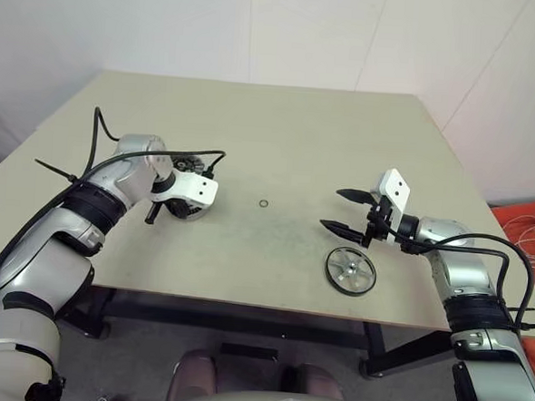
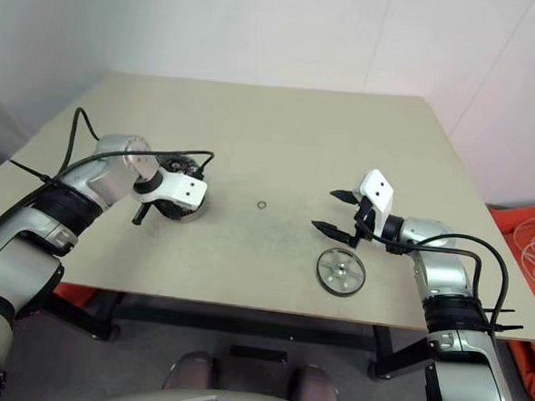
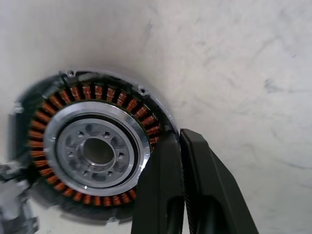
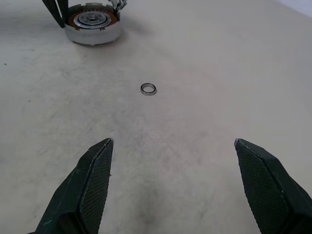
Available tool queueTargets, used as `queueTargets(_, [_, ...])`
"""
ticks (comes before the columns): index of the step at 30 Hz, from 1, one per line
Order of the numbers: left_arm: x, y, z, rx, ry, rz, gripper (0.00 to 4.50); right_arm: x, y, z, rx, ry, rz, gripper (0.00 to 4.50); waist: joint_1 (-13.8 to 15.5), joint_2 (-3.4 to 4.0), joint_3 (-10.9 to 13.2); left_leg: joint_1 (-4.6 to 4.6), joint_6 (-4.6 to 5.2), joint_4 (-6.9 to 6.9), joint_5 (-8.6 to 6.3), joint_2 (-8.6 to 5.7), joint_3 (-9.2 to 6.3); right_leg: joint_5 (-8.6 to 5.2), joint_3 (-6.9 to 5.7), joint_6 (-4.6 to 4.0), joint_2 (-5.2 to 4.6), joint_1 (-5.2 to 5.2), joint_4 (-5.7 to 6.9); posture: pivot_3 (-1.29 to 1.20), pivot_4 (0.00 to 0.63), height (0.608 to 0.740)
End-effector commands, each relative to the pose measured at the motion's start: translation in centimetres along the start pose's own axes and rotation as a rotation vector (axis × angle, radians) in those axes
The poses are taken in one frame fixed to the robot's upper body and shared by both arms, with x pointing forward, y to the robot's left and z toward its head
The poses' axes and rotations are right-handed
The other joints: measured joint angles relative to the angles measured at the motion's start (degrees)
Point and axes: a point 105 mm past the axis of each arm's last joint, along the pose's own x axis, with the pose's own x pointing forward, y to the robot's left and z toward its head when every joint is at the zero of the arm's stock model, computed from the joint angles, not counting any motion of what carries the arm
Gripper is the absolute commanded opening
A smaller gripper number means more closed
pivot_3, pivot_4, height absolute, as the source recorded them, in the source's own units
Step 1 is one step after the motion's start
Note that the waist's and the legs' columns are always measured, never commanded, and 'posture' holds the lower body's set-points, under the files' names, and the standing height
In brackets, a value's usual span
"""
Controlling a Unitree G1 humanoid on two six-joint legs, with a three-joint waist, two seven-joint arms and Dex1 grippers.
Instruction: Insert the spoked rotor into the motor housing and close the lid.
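From my head camera, the motor housing sits on the desk and serves as my landmark. My left tool hangs at the housing's near edge, pointing steeply down, fingers pressed together with the housing's rim between them. A small ring lies well apart from the housing, toward my right arm. Farther that way, the spoked rotor lies flat near the desk's front edge, and my right tool hovers just beyond it, spread wide and empty.

My left wrist camera looks down on the housing's copper windings, the closed fingers overlapping its rim.

My right wrist camera shows both fingers wide apart, with the ring between them and the distant housing.
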Motion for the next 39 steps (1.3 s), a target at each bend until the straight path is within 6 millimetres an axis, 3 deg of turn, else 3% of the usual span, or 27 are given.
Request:
queueTargets(1, [-1.5, 0.5, 2.3, 0.058, -0.052, 0.034, 0.07, -0.1, -0.6, 1.4, -0.046, -0.03, -0.013, 4.5, 0.14, 0.0, 0.0, -0.14, 0.0, 0.03, 0.0, 0.0, 0.0, 0.0, -0.01, 0.0, 0.0, -0.13, 0.02, 0.0, 0.0, 0.74])
queueTargets(11, [-1.5, -0.4, 5.1, 0.094, -0.126, 0.045, 0.07, -0.5, -0.7, 0.8, -0.039, -0.021, -0.02, 4.5, 0.49, 0.0, 0.01, -0.54, 0.01, 0.19, 0.01, 0.03, -0.11, 0.01, -0.16, -0.01, -0.03, -0.37, 0.07, 0.0, 0.0, 0.74])
queueTargets(26, [-0.4, -3.7, 9.3, 0.128, -0.213, -0.005, 0.07, -0.4, -0.6, 0.7, -0.037, -0.017, -0.018, 4.5, 0.27, 0.0, 0.01, -0.54, 0.01, 0.21, 0.01, 0.02, -0.13, 0.01, -0.17, -0.01, -0.04, -0.36, 0.08, 0.0, 0.0, 0.74])
queueTargets(33, [0.0, -5.4, 9.3, 0.136, -0.203, -0.045, 0.07, -0.4, -0.6, 0.7, -0.036, -0.015, -0.017, 4.5, -0.04, 0.0, 0.01, -0.53, 0.01, 0.22, 0.01, 0.02, -0.13, 0.01, -0.17, -0.01, -0.04, -0.35, 0.09, 0.0, 0.0, 0.74])
queueTargets(39, [0.1, -5.7, 9.2, 0.113, -0.205, -0.041, 0.07, -0.4, -0.6, 0.6, -0.035, -0.012, -0.015, 4.5, -0.18, 0.01, 0.0, -0.53, 0.01, 0.23, 0.01, 0.02, -0.13, 0.01, -0.17, -0.01, -0.04, -0.34, 0.09, 0.0, 0.0, 0.74])
